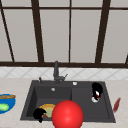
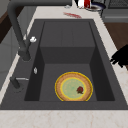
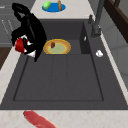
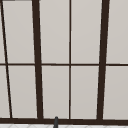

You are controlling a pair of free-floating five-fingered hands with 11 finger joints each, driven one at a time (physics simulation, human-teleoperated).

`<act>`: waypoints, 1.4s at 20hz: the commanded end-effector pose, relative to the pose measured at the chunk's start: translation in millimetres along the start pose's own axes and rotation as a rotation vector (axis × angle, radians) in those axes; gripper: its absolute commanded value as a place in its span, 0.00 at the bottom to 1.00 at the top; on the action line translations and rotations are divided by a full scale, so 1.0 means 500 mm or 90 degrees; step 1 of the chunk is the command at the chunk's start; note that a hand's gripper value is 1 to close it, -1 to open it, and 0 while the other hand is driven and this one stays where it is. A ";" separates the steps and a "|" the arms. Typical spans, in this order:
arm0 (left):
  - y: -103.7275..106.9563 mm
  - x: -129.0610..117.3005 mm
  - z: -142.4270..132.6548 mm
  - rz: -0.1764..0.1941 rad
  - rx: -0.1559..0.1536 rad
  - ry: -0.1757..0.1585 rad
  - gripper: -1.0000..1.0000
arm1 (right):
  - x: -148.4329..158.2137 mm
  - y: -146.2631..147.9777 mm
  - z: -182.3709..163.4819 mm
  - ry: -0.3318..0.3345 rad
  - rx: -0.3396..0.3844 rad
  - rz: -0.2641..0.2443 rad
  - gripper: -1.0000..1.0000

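Note:
My right hand (image 1: 97,88) hangs over the sink's flat right half, fingers curled round a small red and white object (image 1: 95,96). The right side view brings the same hand (image 3: 31,30) and red and white object (image 3: 21,46) close up, above the sink's front rim. My left hand (image 1: 39,114) floats at the front left corner of the basin, fingers relaxed and holding nothing; it also appears in the left side view (image 2: 121,57). Beside it, on the basin floor, lies a yellow-rimmed plate (image 2: 73,86) with a small dark red bit (image 2: 80,89) on it.
A dark faucet (image 1: 56,72) stands behind the black sink (image 1: 87,115). A big red round shape (image 1: 67,114) covers the sink's front edge. A blue plate (image 1: 6,103) with food sits on the left counter, a long red item (image 1: 116,104) on the right one.

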 end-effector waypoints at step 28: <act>0.000 0.000 0.000 0.000 0.000 0.000 0.50 | 0.449 0.035 0.147 0.008 -0.038 -0.015 1.00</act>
